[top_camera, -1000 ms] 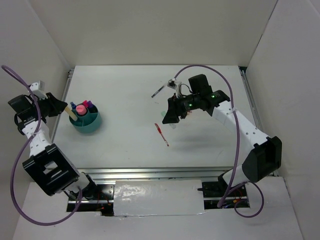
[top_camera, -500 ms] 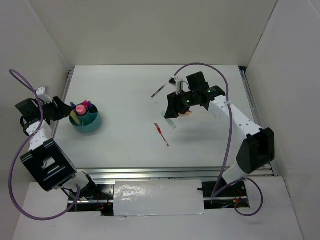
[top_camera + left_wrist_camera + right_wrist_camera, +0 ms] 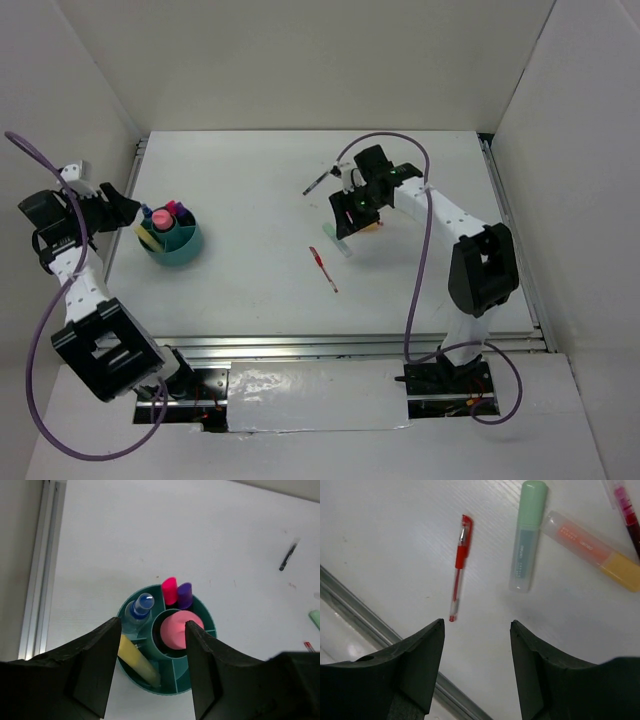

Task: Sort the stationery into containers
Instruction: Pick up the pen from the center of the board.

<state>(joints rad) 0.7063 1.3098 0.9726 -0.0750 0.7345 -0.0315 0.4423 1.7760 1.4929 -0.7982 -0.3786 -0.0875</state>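
Under me a flat white tabletop [image 3: 250, 170], plain cream wall panels [image 3: 320, 60] on three sides, grey metal rail [image 3: 330, 346] nearby, even light

A round teal cup [image 3: 170, 689], split into compartments around a middle well, stands at the left of the tabletop [image 3: 150, 530]. Upright in it are a pink highlighter [image 3: 169, 590], a purple marker [image 3: 185, 595] just beside it, and a blue-capped clear tube [image 3: 140, 607]. A broad pink cap [image 3: 175, 630] fills the well, and a yellow highlighter [image 3: 136, 660] leans in a near compartment. Well apart to the right, lying flat, are a red pen [image 3: 458, 567], a pastel green highlighter [image 3: 526, 535], an orange highlighter [image 3: 592, 550] just beside it, and a thin dark pen [image 3: 288, 556].
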